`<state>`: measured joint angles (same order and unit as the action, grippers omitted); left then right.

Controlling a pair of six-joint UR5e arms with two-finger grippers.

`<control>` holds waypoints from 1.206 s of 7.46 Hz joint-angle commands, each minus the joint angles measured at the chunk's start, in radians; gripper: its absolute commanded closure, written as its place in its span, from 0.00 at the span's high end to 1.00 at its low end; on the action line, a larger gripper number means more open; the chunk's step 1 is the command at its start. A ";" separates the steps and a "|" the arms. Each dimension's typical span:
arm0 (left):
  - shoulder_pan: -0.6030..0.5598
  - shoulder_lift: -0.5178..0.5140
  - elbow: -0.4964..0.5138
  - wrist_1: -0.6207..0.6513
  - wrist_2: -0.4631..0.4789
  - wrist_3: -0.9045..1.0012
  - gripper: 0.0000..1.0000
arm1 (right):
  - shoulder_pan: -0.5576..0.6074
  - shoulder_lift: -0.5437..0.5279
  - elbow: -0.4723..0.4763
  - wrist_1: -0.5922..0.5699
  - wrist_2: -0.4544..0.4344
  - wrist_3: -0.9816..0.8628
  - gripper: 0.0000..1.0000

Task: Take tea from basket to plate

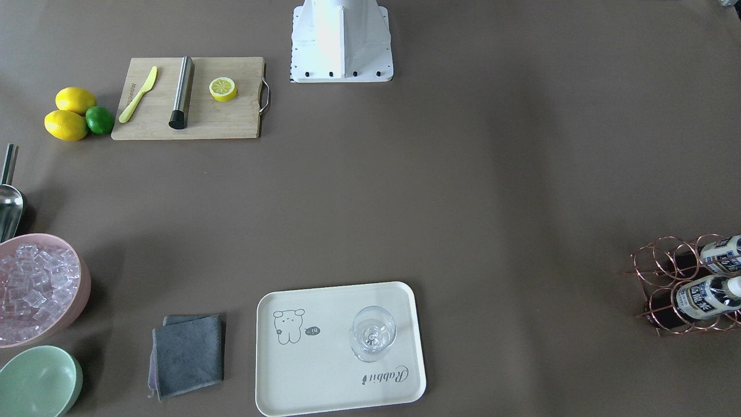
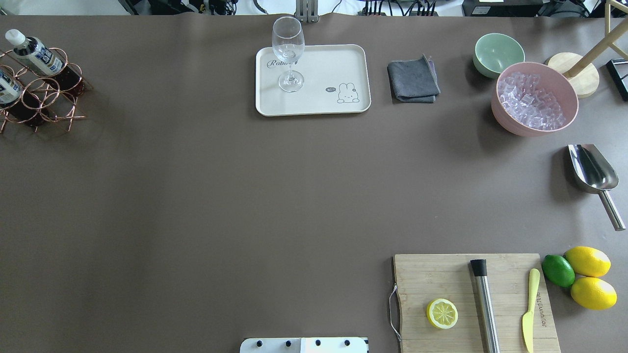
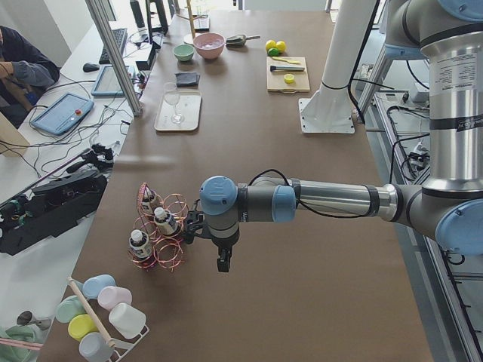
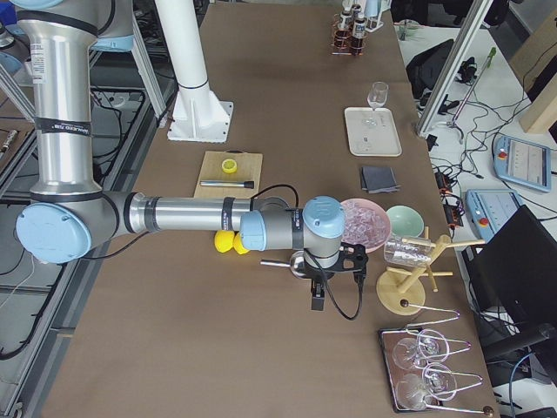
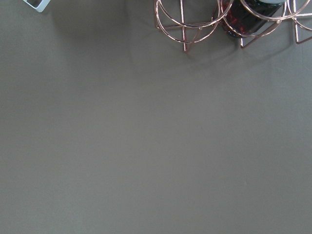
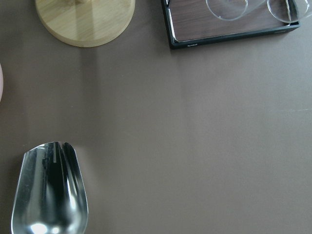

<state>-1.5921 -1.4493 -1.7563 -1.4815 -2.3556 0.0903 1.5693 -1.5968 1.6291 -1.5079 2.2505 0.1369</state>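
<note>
The copper wire basket [image 1: 666, 272] stands at the table's left end and holds three tea bottles [image 3: 163, 220] with white caps; two of them show in the overhead view [image 2: 34, 51]. The cream plate [image 2: 314, 105] lies at the far middle and carries a clear stemmed glass [image 2: 288, 54]. My left gripper [image 3: 221, 260] hangs close beside the basket [image 3: 162, 253]; I cannot tell whether it is open. My right gripper [image 4: 317, 300] hangs above the metal scoop at the table's right end; I cannot tell its state either. The left wrist view shows the basket's lower rings [image 5: 185, 24].
A grey cloth [image 2: 413, 81], a green bowl [image 2: 498, 53] and a pink bowl of ice [image 2: 535, 100] stand right of the plate. A metal scoop [image 2: 591, 171], lemons and a lime [image 2: 586, 274], and a cutting board [image 2: 471, 304] with a knife, a muddler and a lemon half are at the near right.
</note>
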 commanded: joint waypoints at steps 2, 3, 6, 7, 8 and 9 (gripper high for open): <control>-0.002 -0.013 0.000 -0.003 -0.002 -0.006 0.98 | 0.000 0.001 -0.002 0.000 0.000 0.003 1.00; -0.002 -0.014 -0.005 -0.005 -0.002 -0.001 0.98 | 0.000 0.002 -0.002 0.000 0.000 0.001 1.00; -0.014 -0.034 -0.057 -0.006 -0.010 0.005 0.98 | 0.000 0.002 -0.002 0.000 0.000 0.003 1.00; -0.014 -0.040 -0.069 -0.003 -0.010 0.025 0.98 | 0.000 0.002 -0.002 0.000 0.000 0.003 1.00; -0.015 -0.063 -0.062 0.004 -0.008 0.092 0.97 | 0.000 0.002 -0.002 0.000 0.000 0.003 1.00; -0.037 -0.077 -0.063 0.015 -0.007 0.145 0.97 | 0.000 0.002 -0.002 0.000 0.000 0.003 1.00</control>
<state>-1.6081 -1.4996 -1.8177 -1.4810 -2.3640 0.1474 1.5692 -1.5953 1.6275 -1.5079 2.2504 0.1396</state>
